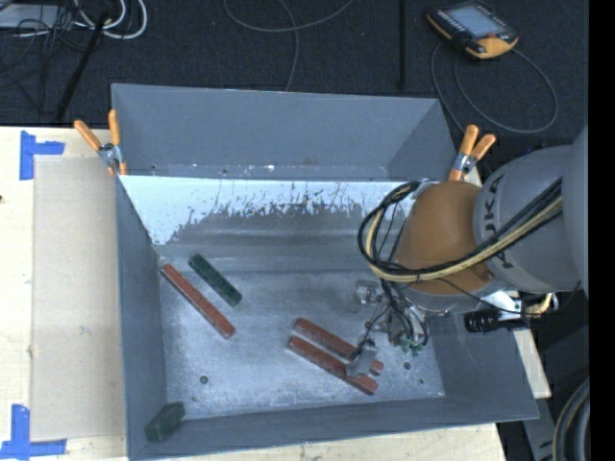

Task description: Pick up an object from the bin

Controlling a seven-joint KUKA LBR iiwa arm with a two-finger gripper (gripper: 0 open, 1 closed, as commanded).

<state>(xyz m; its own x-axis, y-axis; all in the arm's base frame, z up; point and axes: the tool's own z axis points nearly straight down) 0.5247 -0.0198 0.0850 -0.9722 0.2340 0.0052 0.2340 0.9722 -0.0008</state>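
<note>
1. The gripper [367, 353] was low in the near-right part of the bin [279, 152], at the right-hand end of two red-brown bars lying side by side.
2. I couldn't tell whether the gripper was released or clenched. The orange wrist cover [437, 229] and cables [380, 243] crowded the tip in my view. No bar was visibly gripped, so I didn't log a hold.
3. Nearest candidates were the upper red-brown bar [317, 332] and the lower red-brown bar [317, 354]. They were touching or just beside each other, flat on the bin floor and slanting down to the right.
4. Both were long, thin, flat sticks, dull red-brown with straight edges.
5. My read: the arm comes in from the right, so that end of the bars was the closest reach.
6. Risk, as I judged it: a thin bar lying flat gives little to grab, and the neighbouring bar could crowd the grip.
7. The rest lay well apart: a third red-brown bar [197, 301] and a dark green bar [214, 279] on the left, and a dark green block [165, 421] in the near-left corner.
</note>
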